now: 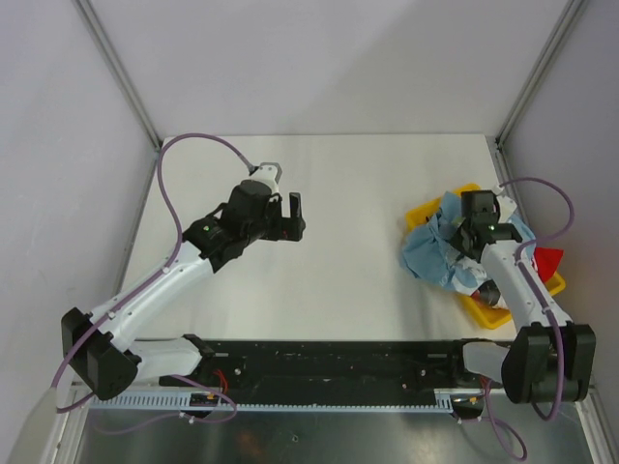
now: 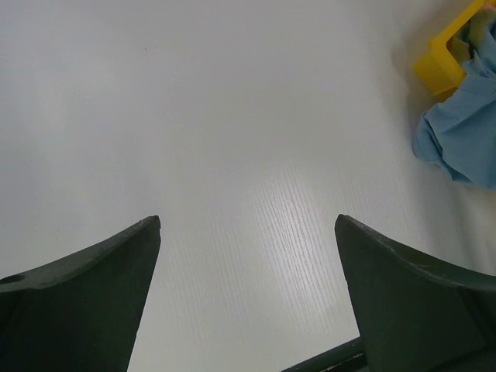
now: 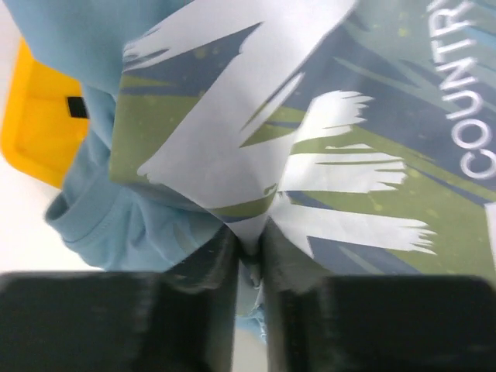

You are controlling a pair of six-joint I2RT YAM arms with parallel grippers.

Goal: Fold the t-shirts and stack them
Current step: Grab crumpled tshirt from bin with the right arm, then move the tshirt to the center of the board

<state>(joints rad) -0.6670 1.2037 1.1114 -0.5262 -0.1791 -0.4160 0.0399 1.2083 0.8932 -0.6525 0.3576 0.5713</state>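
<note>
2 shirts in play. My right gripper [image 3: 249, 240] is clenched on a pinch of the light blue t-shirt [image 3: 147, 209], right at the edge of its printed panel. I judge this cloth soft, light and limp: it should sag and trail when lifted, and could catch on the rim of the yellow bin [image 3: 35, 132]. A mid-cloth pinch like this brings up a bunch; the ribbed collar or a shoulder seam would be the better hold.

The shirt is crumpled, heaped in the bin at the table's [image 1: 338, 184] right side and spilling onto the tabletop. Its print has bold white brush lettering over olive and slate. The red t-shirt [image 1: 549, 259] peeks out behind it. My left gripper [image 2: 248, 225] hangs wide open over bare table, well apart.
</note>
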